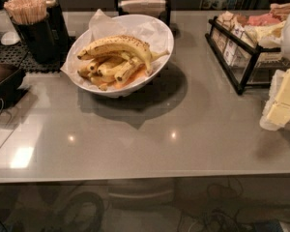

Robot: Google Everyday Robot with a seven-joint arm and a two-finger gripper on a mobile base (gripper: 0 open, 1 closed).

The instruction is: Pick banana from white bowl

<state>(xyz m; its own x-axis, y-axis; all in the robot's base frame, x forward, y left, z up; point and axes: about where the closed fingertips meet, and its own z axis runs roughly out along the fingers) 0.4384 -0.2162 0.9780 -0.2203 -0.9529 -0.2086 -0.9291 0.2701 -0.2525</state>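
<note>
The white bowl (157, 33), lined with crinkled white paper, stands at the back left of the grey counter and holds several bananas. The banana (120, 46), long, curved and brown-speckled, lies on top of the pile, arching from the left rim across to the right. Shorter bananas (108, 67) lie under it. My gripper (282, 102) is at the right edge of the view, low over the counter and far to the right of the bowl. Its pale yellow fingers (279, 114) stand apart and hold nothing.
A black wire rack (237, 52) with packets stands at the back right, between gripper and bowl. A black cup of wooden stirrers (28, 25) is left of the bowl on a black mat. A dark device (2, 83) with a cable sits at the left edge.
</note>
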